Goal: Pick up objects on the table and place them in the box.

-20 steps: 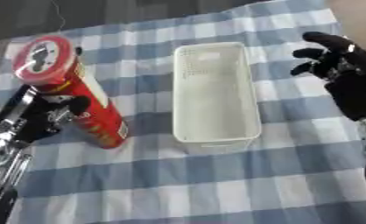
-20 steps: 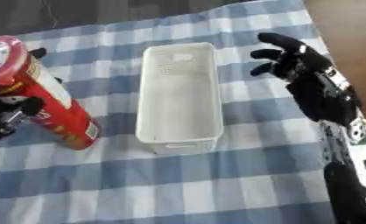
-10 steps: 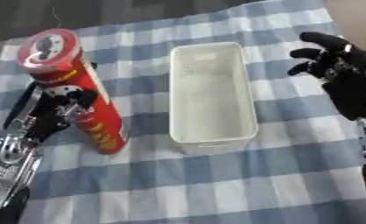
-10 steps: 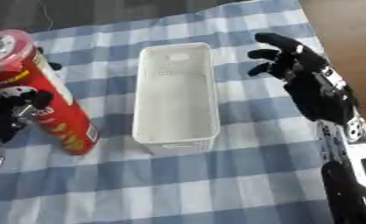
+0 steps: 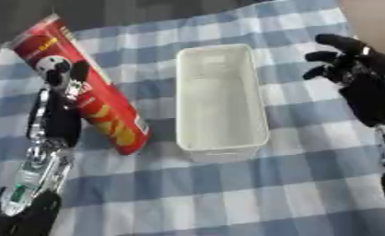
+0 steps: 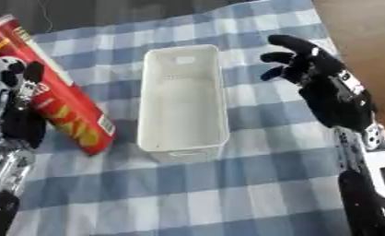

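Tilted now, can point(image 5: 83, 87) clamped mid-body by left hand point(image 5: 60, 99) fingers; rigid, light, slick. Box point(image 5: 220, 99) just beside; right hand point(image 6: 321, 78) spread.

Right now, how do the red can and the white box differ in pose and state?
The can is tilted, its top leaning to the upper left, while the box lies flat on the checked cloth. The left hand is curled round the can; nothing touches the box, and the open right hand is beside it. Both are long.

Glossy red can point(image 5: 91, 99); matt white plastic box point(image 5: 219, 101); checked cloth point(image 5: 252, 193).
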Controlling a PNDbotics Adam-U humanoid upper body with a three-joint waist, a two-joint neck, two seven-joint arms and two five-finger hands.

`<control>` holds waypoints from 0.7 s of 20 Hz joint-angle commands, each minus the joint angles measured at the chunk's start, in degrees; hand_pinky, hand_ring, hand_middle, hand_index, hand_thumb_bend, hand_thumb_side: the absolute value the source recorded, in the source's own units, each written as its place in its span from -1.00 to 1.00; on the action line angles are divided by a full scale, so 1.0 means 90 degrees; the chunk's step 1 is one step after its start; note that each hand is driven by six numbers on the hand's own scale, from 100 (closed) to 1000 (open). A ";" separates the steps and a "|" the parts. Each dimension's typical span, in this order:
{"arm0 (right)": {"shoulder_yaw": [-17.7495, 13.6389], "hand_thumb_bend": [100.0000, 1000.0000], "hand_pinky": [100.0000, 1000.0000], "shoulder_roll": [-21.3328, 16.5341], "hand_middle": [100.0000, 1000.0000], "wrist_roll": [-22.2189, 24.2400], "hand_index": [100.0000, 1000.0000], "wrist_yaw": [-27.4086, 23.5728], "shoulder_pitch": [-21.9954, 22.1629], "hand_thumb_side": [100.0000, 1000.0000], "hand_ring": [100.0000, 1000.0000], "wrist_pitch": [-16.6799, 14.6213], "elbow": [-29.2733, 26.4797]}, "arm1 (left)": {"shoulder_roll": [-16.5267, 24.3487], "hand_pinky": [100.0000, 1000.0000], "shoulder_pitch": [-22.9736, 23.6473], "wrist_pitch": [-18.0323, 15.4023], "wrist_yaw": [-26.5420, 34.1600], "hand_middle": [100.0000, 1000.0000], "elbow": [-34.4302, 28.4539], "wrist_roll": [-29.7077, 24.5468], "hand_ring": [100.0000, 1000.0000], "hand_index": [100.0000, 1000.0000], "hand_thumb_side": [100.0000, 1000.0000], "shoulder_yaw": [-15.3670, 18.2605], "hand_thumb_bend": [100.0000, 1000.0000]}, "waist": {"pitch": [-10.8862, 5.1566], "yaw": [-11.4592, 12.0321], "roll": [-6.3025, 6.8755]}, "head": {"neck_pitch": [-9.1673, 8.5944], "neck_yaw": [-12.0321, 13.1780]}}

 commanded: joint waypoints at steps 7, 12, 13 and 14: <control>0.0010 -1.00 0.40 0.0015 0.84 0.0813 0.83 0.0024 -0.0014 1.00 0.68 -0.0727 -0.0169 | 0.0612 -1.00 -0.0298 0.0539 0.1787 -0.72 -0.1583 -0.0614 -1.00 -0.38 -0.25 -0.0420 -0.13 | -0.0164 -0.0078 0.0002 | -0.0095 0.0059; 0.0030 -1.00 0.40 0.0090 0.84 0.0813 0.83 0.0017 0.0013 1.00 0.68 -0.0651 -0.0194 | 0.1152 -1.00 -0.0499 0.1010 0.2776 -0.69 -0.2418 -0.0820 -0.95 -0.36 -0.26 -0.0607 -0.12 | -0.0262 -0.0222 0.0011 | -0.0124 -0.0038; 0.0037 -1.00 0.40 0.0104 0.84 0.0813 0.82 0.0017 0.0016 1.00 0.68 -0.0640 -0.0196 | 0.1226 -1.00 -0.0572 0.1064 0.2971 -0.69 -0.2450 -0.0887 -0.93 -0.36 -0.26 -0.0630 -0.12 | -0.0282 -0.0242 0.0011 | -0.0128 -0.0061; 0.0043 -1.00 0.40 0.0122 0.84 0.0813 0.82 0.0015 0.0023 1.00 0.68 -0.0627 -0.0197 | 0.1284 -1.00 -0.0660 0.1108 0.3150 -0.69 -0.2465 -0.0963 -0.93 -0.36 -0.26 -0.0656 -0.12 | -0.0308 -0.0262 0.0011 | -0.0131 -0.0081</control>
